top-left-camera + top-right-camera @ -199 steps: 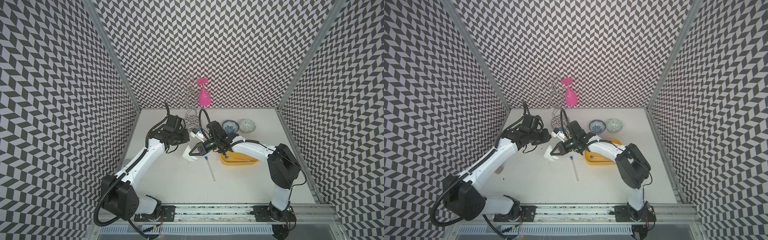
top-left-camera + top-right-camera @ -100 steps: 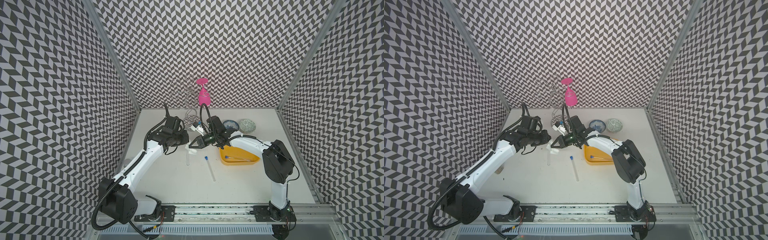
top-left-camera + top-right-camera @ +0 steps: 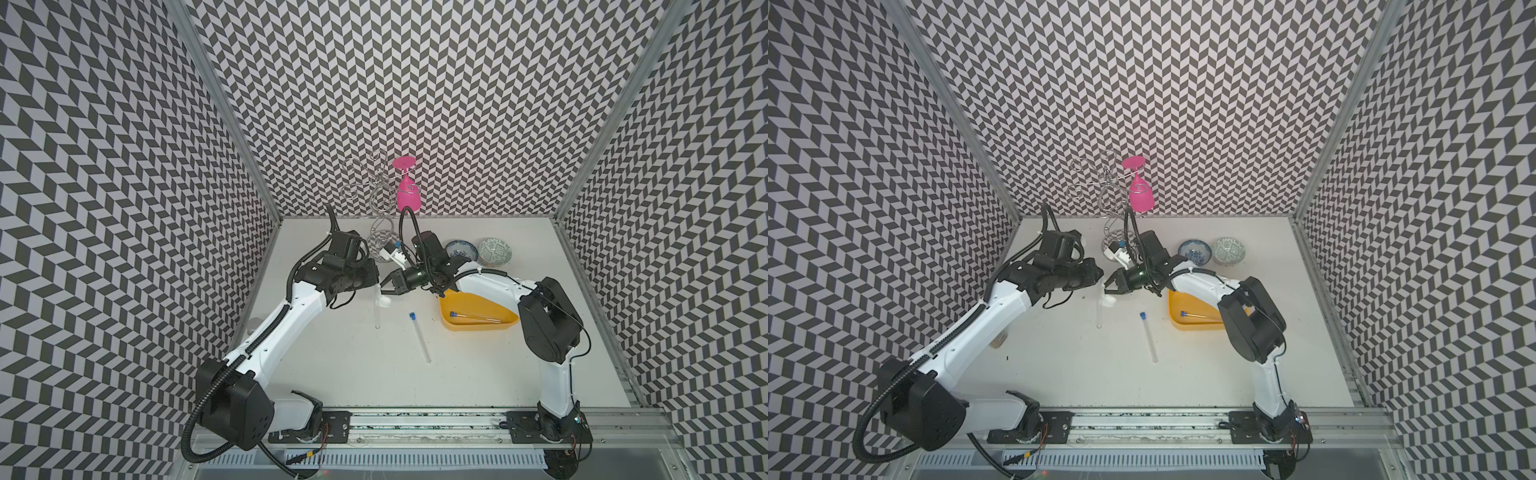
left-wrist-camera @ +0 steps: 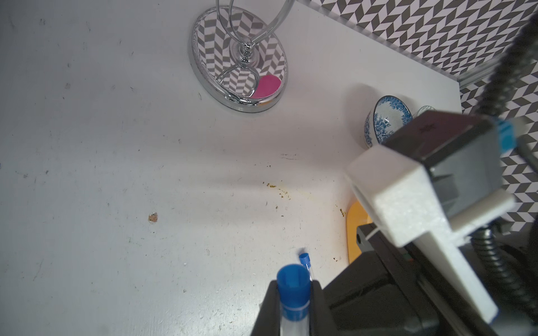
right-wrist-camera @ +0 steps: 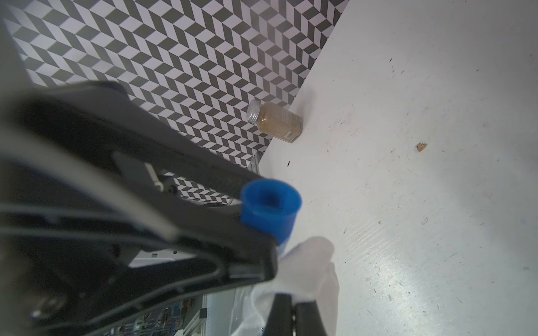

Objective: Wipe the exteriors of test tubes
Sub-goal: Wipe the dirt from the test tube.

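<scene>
My left gripper (image 4: 293, 299) is shut on a clear test tube just below its blue cap (image 4: 292, 286). In both top views that tube (image 3: 377, 311) (image 3: 1099, 311) reaches from the jaws toward the table's front. My right gripper (image 5: 292, 308) is shut on a crumpled white tissue (image 5: 308, 261), which is pressed against the tube right beside the cap (image 5: 269, 206). The two grippers (image 3: 376, 282) (image 3: 384, 289) nearly touch. A second capped tube (image 3: 419, 336) lies flat on the table. A third tube (image 3: 473, 318) rests in the yellow tray (image 3: 453, 328).
A chrome wire stand (image 3: 380, 245) with a hanging pink glass (image 3: 406, 193) is at the back. Two patterned bowls (image 3: 461, 249) (image 3: 494, 251) sit behind the tray. A spice jar (image 5: 275, 122) stands by the left wall.
My right gripper has shifted toward the back. The tissue has slid up the held tube to its capped end, baring the tube's length below. Neither grip has changed.
</scene>
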Robot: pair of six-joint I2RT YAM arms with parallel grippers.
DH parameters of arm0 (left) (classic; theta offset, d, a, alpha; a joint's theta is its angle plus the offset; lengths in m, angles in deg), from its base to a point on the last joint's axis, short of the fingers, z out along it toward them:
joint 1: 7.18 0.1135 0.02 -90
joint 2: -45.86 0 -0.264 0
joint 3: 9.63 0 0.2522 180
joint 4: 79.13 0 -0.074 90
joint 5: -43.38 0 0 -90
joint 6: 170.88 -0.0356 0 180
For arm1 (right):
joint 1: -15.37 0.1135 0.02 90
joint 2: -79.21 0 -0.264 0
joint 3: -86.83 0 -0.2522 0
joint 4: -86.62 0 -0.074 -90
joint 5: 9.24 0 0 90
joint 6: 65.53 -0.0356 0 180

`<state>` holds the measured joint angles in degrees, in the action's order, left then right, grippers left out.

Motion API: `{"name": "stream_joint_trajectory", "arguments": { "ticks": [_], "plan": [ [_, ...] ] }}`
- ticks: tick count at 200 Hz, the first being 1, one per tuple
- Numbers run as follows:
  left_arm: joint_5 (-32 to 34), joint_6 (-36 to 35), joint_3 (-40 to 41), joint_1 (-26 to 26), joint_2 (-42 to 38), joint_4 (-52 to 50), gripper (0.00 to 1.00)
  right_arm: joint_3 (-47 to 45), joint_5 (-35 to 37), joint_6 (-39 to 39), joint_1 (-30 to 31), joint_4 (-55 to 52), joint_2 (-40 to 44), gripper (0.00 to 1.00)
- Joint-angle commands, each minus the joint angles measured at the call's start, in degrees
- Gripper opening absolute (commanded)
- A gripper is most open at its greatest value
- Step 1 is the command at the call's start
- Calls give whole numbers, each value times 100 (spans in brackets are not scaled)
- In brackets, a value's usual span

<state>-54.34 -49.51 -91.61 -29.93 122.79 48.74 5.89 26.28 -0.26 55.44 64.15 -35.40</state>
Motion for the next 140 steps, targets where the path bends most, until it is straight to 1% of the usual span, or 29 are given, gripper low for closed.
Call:
{"name": "stream_joint_trajectory", "arguments": {
  "ticks": [1, 45, 87, 109, 140],
  "plan": [
    [199, -81, -135, 6, 165, 266, 7, -361, -234, -324, -5, 688, 374, 0],
    [267, -177, -198, 72, 398, 442, 7, -846, -247, -374, -8, 770, 782, 0],
    [345, -200, -286, 101, 563, 565, 7, -1177, -284, -186, 0, 573, 1018, 0],
    [296, -119, -266, 96, 581, 611, 7, -1170, -193, 22, -8, 299, 1007, 0],
    [333, -31, -75, 77, 453, 620, 7, -891, 88, 477, -30, -319, 688, 0]
  ]
}}
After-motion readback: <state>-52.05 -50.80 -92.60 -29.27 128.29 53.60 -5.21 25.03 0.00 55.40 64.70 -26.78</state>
